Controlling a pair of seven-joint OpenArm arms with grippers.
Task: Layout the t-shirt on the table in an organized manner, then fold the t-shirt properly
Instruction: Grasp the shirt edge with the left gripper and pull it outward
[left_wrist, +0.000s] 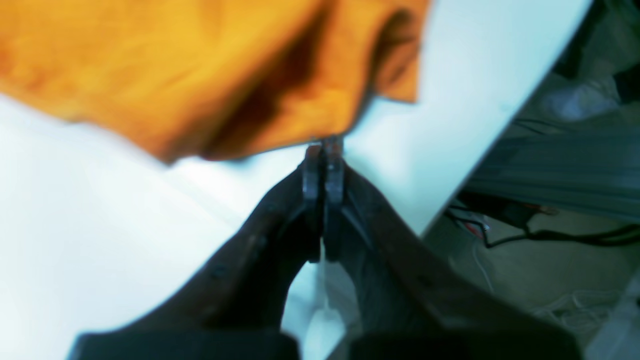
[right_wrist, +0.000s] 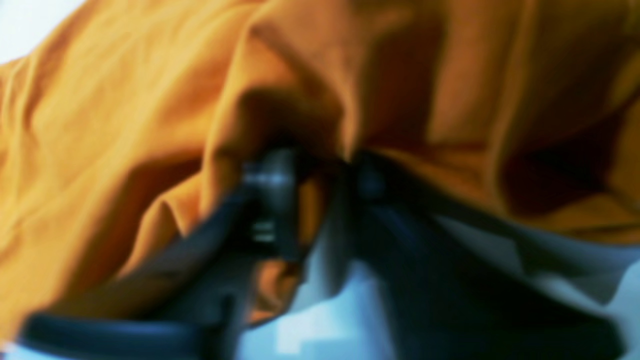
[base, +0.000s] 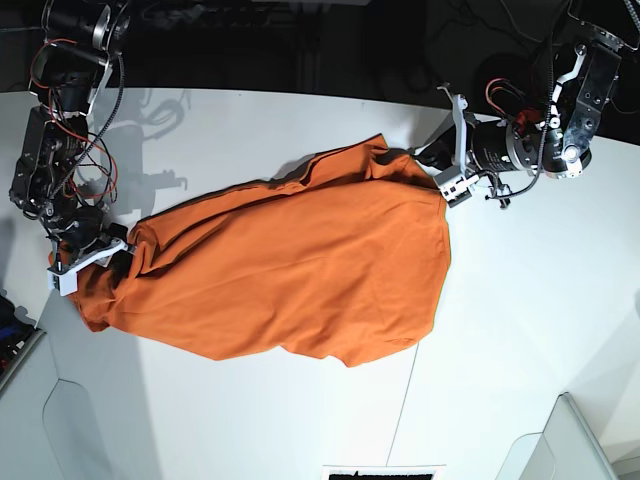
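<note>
Fingers (left_wrist: 322, 165) of the left gripper (left_wrist: 323, 145) were clenched but held no cloth, the right gripper (base: 100, 255) pinched cloth near the tabletop (base: 520, 330) edge; with both gripping the t-shirt, pulling apart evenly would spread it flat.

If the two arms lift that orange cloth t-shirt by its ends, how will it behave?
The orange cloth t-shirt would probably sag in the middle: it already lies in soft folds on the white table. It looks light and thin, bunching around the right gripper. The shut left gripper pinches only an edge, so it may slip.
</note>
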